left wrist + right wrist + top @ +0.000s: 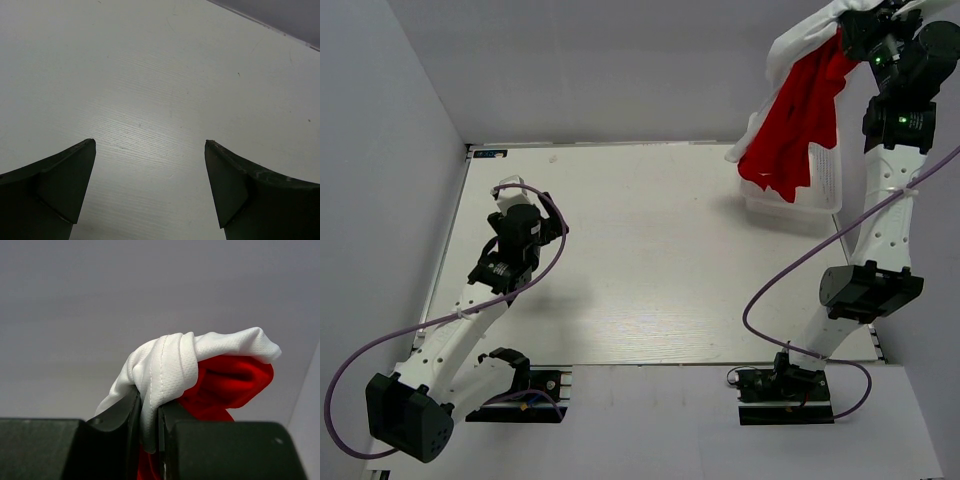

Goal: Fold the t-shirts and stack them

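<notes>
My right gripper (pixel 855 22) is raised high at the far right, shut on a fold of the white t-shirt (pixel 800 35). The red t-shirt (pixel 800 125) hangs with it, draped down over the basket. In the right wrist view the white cloth (pixel 170 365) is pinched between my fingers, with red cloth (pixel 230 385) bunched behind it. My left gripper (pixel 510 192) is open and empty, low over the bare table (pixel 160 75) at the left. Its fingertips (pixel 82 155) stand wide apart.
A white plastic basket (pixel 820 190) stands at the far right of the table, under the hanging shirts. Grey walls close in the left, back and right. The table's near edge runs past both arm bases.
</notes>
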Tool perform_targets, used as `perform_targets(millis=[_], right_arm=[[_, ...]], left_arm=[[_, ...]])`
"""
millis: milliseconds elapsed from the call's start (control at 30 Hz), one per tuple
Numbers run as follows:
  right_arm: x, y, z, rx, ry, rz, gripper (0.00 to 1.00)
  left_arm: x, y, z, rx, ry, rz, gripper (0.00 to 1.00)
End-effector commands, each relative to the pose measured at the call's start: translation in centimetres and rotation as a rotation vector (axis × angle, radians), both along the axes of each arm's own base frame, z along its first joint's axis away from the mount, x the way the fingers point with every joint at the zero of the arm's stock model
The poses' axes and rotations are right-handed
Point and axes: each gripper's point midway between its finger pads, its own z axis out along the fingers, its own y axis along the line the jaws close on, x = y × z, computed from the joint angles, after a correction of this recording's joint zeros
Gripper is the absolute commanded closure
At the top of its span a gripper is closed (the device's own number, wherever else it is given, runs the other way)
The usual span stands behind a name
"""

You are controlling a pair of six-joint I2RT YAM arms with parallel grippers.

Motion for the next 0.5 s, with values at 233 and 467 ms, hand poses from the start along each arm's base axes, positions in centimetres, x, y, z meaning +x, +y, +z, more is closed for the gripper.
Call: perform_targets(millis=[233, 467], right_arm=[[-4.2, 6.6, 7.5, -0.026, -0.25, 0.212, 1.0], [-6.2, 15.6, 7.2, -0.056, -0.271, 0.485, 1.0]], left_arm=[[-0.5, 0.3, 0.6, -0.008, -0.016, 0.005, 0.0], [-0.4, 0.2, 1.1, -0.02, -0.026, 0.008, 0.0]])
